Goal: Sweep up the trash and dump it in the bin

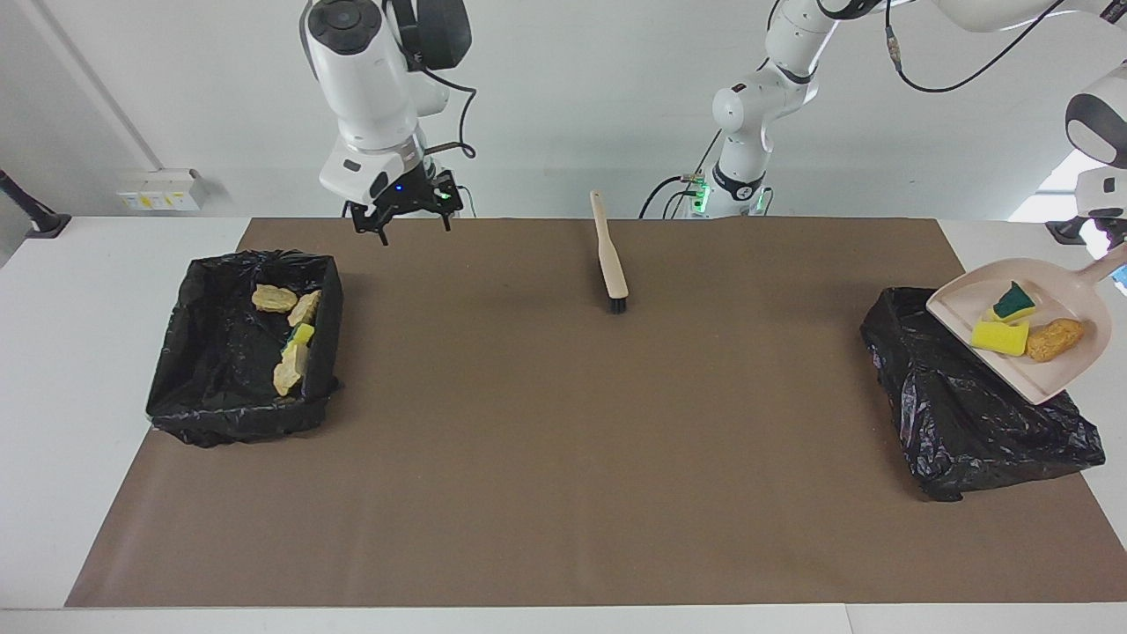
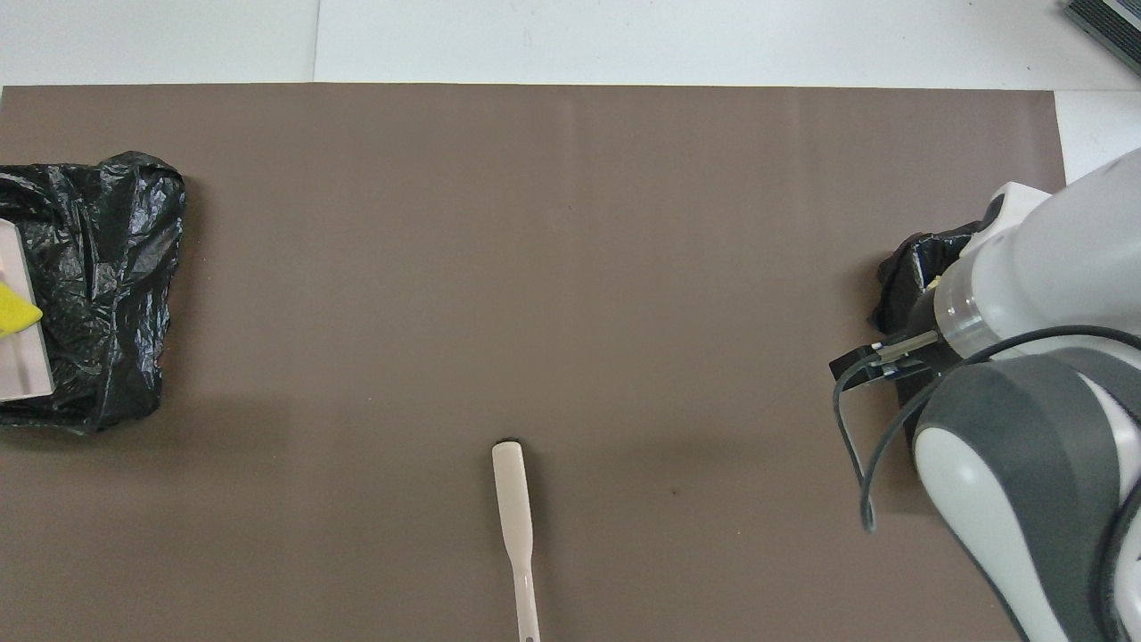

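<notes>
Covering most of the surface (image 1: 53, 370), a brown mat (image 1: 563, 440) carries one black-lined bin (image 1: 176, 370) at the right arm's end and a second bag-lined bin (image 1: 951, 423) at the left arm's end.

The beige dustpan (image 1: 1048, 374) hangs over the second bin, handle raised and open lip lower. Its long axis slants from the handle down toward the bag. Judged purpose: to let the load slide off into the bin.

The brush (image 1: 610, 255) lies flat on the mat midway between the bins, held by nothing. Its handle is nearer the robots and its bristle head points away from them.

The left hand (image 1: 1120, 257), at the frame edge, is pinching the dustpan handle. The right hand (image 1: 401, 207) moves spread and empty over the mat beside the first bin, away from the brush.

Trash not yet dumped rests on the dustpan: a yellow sponge (image 1: 999, 336), a green-faced sponge (image 1: 1014, 301) and a brown piece (image 1: 1054, 339). Other pieces (image 1: 295, 339) lie in the first bin.
</notes>
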Tool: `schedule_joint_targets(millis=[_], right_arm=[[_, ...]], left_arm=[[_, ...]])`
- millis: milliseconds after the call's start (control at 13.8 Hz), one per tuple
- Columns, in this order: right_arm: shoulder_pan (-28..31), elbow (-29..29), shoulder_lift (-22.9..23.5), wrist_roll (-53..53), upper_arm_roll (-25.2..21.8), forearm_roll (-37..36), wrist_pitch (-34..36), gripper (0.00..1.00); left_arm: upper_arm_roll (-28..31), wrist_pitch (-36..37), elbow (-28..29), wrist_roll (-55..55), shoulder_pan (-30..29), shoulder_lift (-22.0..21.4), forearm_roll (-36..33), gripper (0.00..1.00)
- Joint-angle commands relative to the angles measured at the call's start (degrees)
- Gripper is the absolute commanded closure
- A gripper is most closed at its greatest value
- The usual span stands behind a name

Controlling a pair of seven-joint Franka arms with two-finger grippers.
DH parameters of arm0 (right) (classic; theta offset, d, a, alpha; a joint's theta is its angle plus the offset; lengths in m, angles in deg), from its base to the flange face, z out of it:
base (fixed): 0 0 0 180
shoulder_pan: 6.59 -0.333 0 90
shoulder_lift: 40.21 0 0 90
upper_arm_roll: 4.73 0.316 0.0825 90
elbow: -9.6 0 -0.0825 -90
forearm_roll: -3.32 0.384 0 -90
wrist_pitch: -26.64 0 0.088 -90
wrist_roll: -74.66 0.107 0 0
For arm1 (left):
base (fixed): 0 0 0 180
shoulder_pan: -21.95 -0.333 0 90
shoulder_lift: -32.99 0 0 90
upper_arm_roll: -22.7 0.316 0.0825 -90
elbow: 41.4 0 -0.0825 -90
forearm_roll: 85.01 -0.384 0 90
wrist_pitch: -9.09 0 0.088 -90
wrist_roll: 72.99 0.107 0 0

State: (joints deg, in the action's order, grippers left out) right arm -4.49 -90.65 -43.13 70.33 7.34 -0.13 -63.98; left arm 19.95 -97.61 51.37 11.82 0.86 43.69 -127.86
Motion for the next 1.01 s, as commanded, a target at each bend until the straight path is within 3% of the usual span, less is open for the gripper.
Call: schedule_joint_targets(millis=[0, 361, 650, 867, 939], right_arm=[[2.3, 2.0, 0.9, -1.5, 0.5, -1.6, -2.5, 0.00], [4.9, 2.0, 1.1, -1.5, -1.3, -0.3, -7.4, 0.00], [7.5, 2.3, 1.1, -0.9, -2.3, 0.2, -6.1, 0.00], [-2.7, 9.2, 2.0, -0.4, -15.7, 2.3, 2.9, 0.00], [-2.7, 9.6, 2.0, 0.2, -16.4, 3.5, 3.7, 0.00]], left_arm=[[0.6, 0.6, 0.6, 0.7, 2.1, -0.2, -4.9, 1.00], [0.6, 0.7, 0.6, 0.8, 3.3, -0.3, -11.0, 1.00], [0.3, 1.8, -0.2, 0.4, 6.1, -0.2, -18.5, 1.00], [0.4, 4.7, -0.2, -2.4, 10.1, -0.2, -18.8, 1.00], [0.5, 4.6, -0.2, -2.5, 10.5, -0.2, -18.8, 1.00]])
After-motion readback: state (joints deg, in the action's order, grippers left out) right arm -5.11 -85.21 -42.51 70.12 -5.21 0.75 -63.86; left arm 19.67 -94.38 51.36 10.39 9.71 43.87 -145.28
